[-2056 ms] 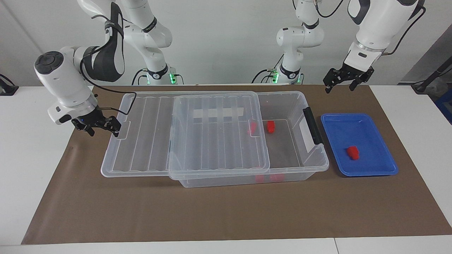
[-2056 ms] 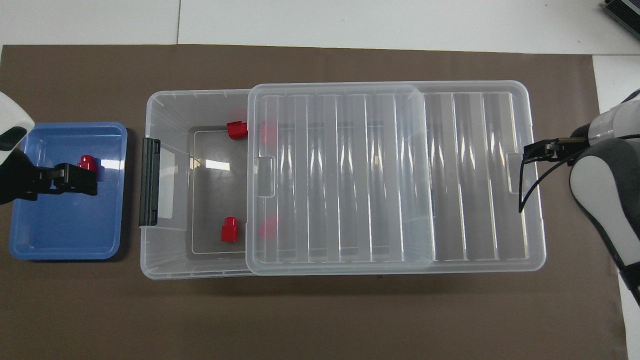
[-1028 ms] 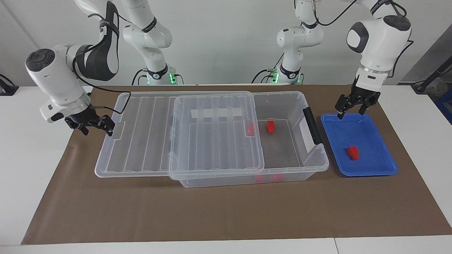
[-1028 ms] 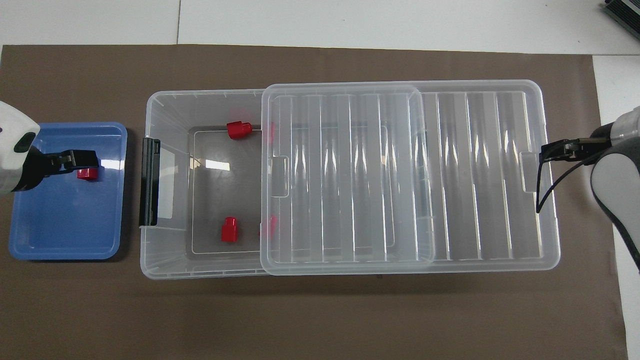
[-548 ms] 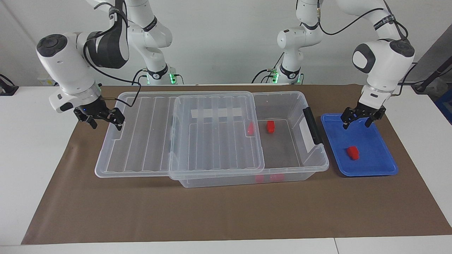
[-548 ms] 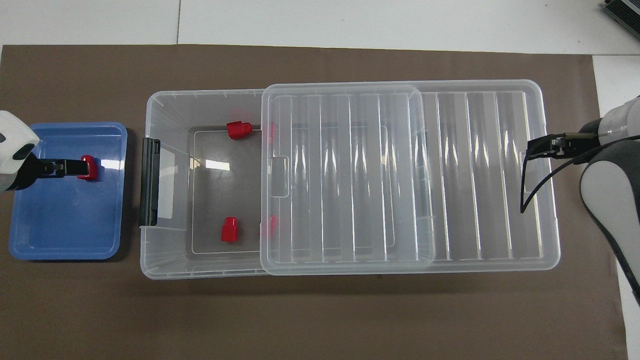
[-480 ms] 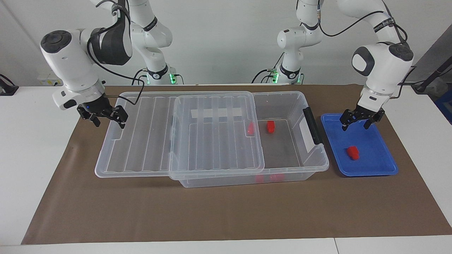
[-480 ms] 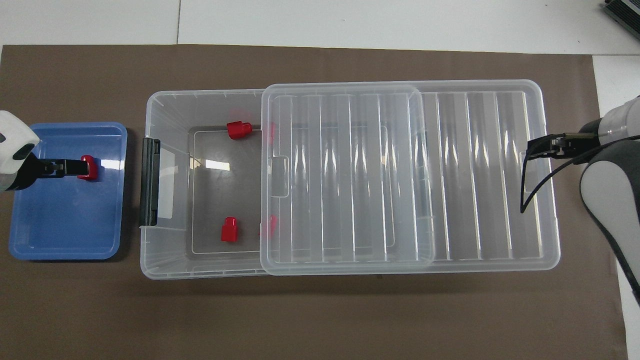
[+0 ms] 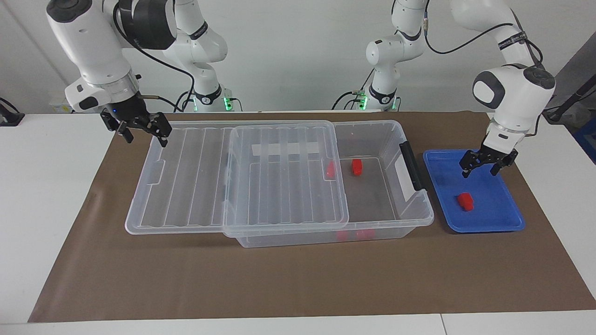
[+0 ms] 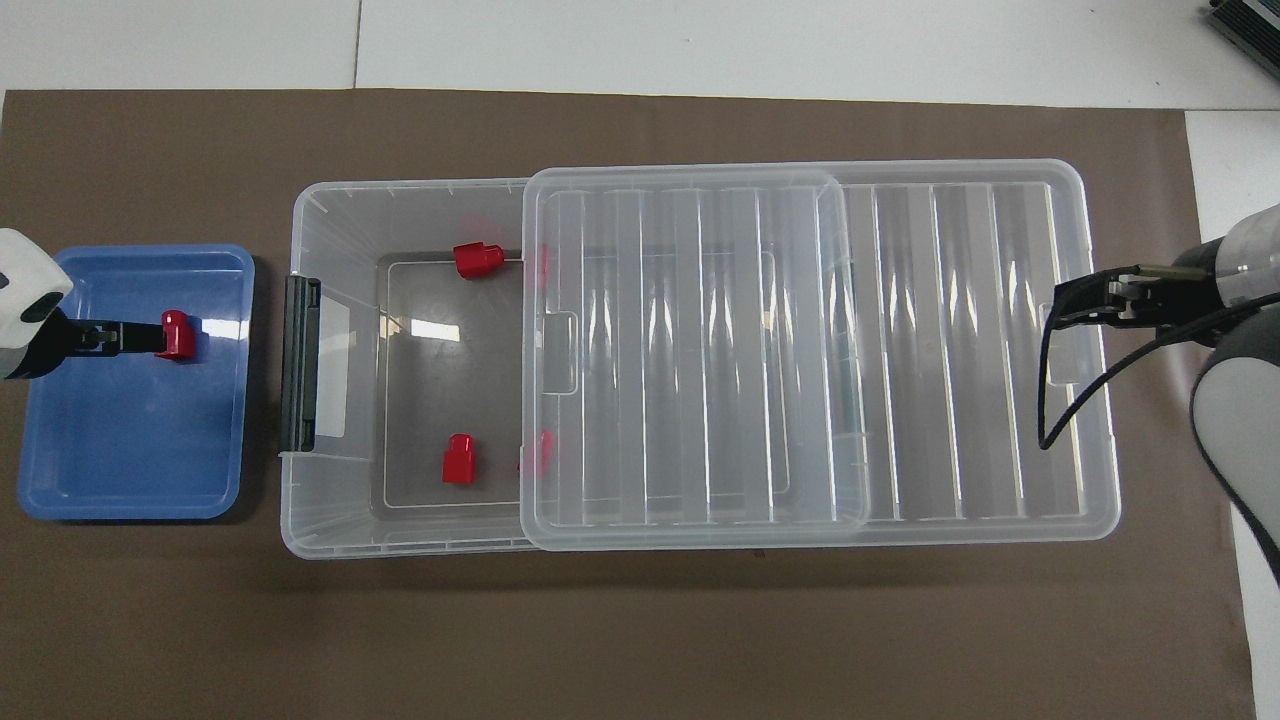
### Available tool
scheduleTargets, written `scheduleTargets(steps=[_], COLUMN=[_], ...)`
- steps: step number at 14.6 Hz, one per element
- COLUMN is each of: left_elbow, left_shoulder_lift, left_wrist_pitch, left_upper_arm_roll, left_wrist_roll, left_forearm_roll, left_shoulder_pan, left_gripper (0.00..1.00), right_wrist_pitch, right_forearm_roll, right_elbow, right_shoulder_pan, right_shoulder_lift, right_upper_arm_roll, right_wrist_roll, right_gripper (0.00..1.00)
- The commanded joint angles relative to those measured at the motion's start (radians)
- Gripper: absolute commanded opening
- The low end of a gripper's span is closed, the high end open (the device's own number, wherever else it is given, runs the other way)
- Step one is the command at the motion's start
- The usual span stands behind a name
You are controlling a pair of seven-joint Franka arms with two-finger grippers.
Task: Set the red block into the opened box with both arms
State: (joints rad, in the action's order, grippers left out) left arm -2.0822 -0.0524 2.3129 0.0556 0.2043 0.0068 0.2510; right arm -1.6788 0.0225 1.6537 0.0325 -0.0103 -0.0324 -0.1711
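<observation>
A red block (image 9: 465, 201) (image 10: 178, 334) lies in the blue tray (image 9: 500, 223) (image 10: 130, 470). My left gripper (image 9: 482, 167) (image 10: 118, 338) hangs open just above the tray, over its outer side, level with the block, not touching it. The clear box (image 9: 372, 125) (image 10: 330, 210) stands beside the tray. Its ribbed lid (image 9: 200, 181) (image 10: 900, 340) is slid toward the right arm's end, leaving the latch end open. My right gripper (image 9: 145, 135) (image 10: 1090, 298) is raised and open over the lid's end edge, holding nothing.
Two more red blocks (image 10: 475, 260) (image 10: 460, 460) lie on the floor of the box's open part. A black latch (image 9: 412, 165) sits on the box end facing the tray. Two slimmer white arms (image 9: 391, 51) stand at the table's robot end.
My left gripper has come down over the tray toward the red block. My right gripper has lifted off the lid's end. The lid has stayed put for the last second.
</observation>
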Motion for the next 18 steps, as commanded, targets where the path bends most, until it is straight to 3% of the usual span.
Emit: scheduleTargets(steps=[1,3,5,10,18], left_elbow=[-0.007,-0.007,-0.004,-0.004,-0.019], left_shoulder_lift=[-0.050,-0.082,-0.128,-0.202,-0.210], left_wrist_pitch=[0.069,0.108,0.155,0.238,0.246], left_upper_arm_roll=[0.007,0.007,0.009,0.007,0.007], left_wrist_roll=[0.018,0.018,0.012,0.010,0.020], left_forearm_roll=[-0.007,-0.007,-0.007,-0.007,-0.007], left_shoulder_pan=[0.011,0.011,0.010,0.014,0.024], left_gripper=[1.00,1.00,1.00,1.00,0.98], right_wrist_pitch=[0.082,0.141,0.157,0.182,0.171], right_forearm_roll=[-0.016,-0.010,-0.015,-0.013,-0.010], right_elbow=[-0.112,-0.202,-0.207,-0.175,-0.057], right_shoulder_pan=[0.012,0.010,0.010,0.010,0.015], right_shoulder_lift=[0.044,0.081,0.084,0.070,-0.016], right_upper_arm_roll=[-0.012,-0.014,-0.012,-0.011,-0.009], right_wrist_roll=[-0.022,-0.022,-0.022,-0.022,-0.024], right_gripper=[0.99,0.99,0.99,0.99,1.00])
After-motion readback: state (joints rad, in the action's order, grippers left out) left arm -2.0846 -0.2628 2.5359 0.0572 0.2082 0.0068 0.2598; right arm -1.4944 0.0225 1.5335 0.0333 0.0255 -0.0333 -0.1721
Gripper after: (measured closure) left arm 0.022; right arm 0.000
